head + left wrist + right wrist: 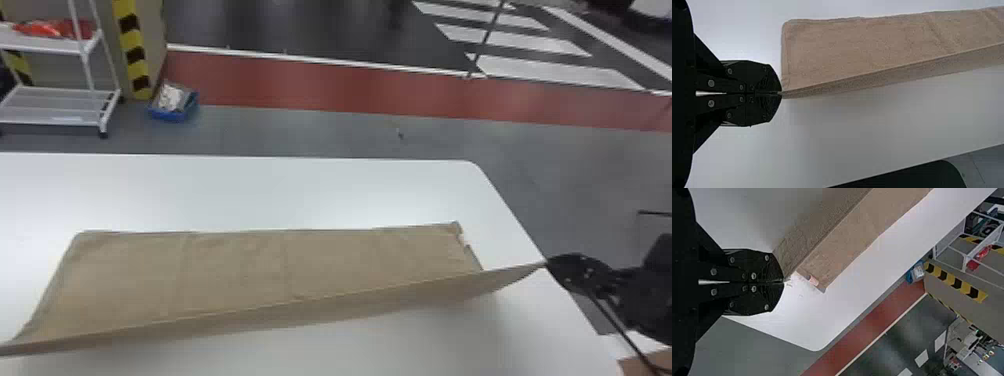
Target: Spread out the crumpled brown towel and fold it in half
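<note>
Fold step in hand, I'd say: brown towel (240, 265) looks mostly spread, w/ its near edge held up btwn both grippers & the rest lying fwd of them on the table (250, 192). Next move prob. needs that edge taken fwd, taut & level, laid along the far edge, then let go. L gripper (781, 93): fingers together, clamped on a towel corner at the very tips. R gripper (784, 281): ditto on the opp. corner, w/ a small pale tag (813, 280) just ahead of it. R grip looks shallow, might slip if tugged.
</note>
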